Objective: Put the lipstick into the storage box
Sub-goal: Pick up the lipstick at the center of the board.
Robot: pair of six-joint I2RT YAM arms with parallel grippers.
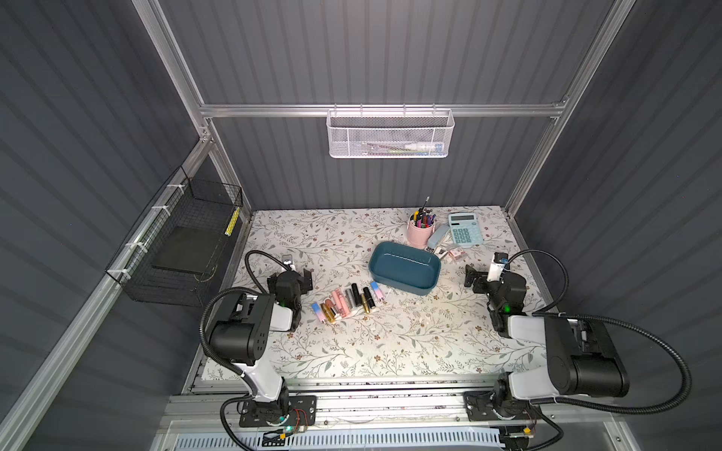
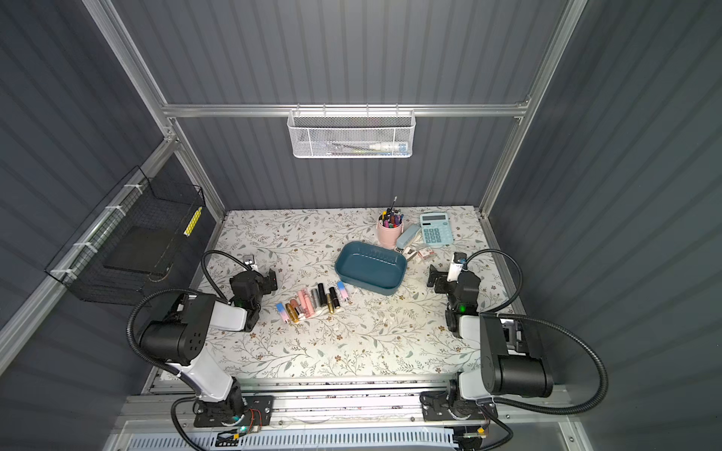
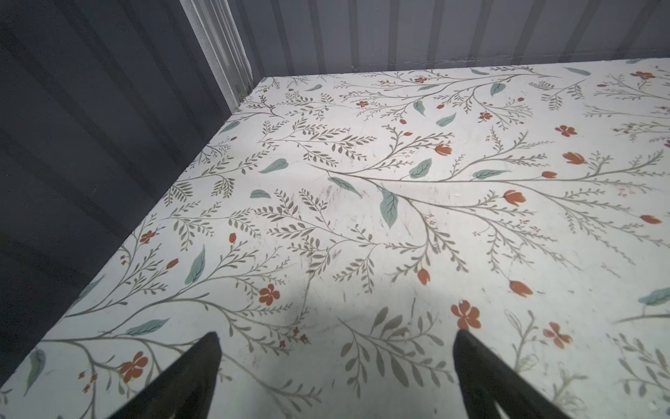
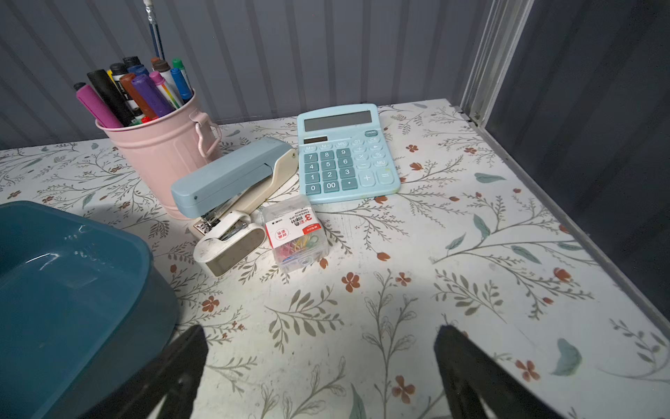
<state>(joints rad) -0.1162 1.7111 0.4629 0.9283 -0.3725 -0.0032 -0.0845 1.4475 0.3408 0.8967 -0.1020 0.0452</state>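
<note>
Several lipsticks (image 1: 345, 301) (image 2: 312, 301) lie side by side in a loose row on the flowered tabletop, in pink, black, gold and blue-pink cases. Just behind and right of them sits the dark teal storage box (image 1: 404, 267) (image 2: 371, 269), with nothing in it. My left gripper (image 1: 306, 279) (image 2: 271, 281) stands open to the left of the row, with nothing between its fingers; in the left wrist view the left gripper (image 3: 335, 337) has only tabletop ahead of it. To the right of the box my right gripper (image 1: 472, 275) (image 2: 435, 277) (image 4: 319, 332) is open and holds nothing, with the storage box (image 4: 72, 290) beside it.
A pink bucket of markers (image 1: 420, 234) (image 4: 163, 152), a pale blue stapler (image 4: 232, 177), a box of paper clips (image 4: 295, 235) and a calculator (image 1: 463, 229) (image 4: 344, 156) stand behind the storage box. A white mesh basket (image 1: 390, 132) hangs on the back rail, a black wire basket (image 1: 176, 250) on the left wall.
</note>
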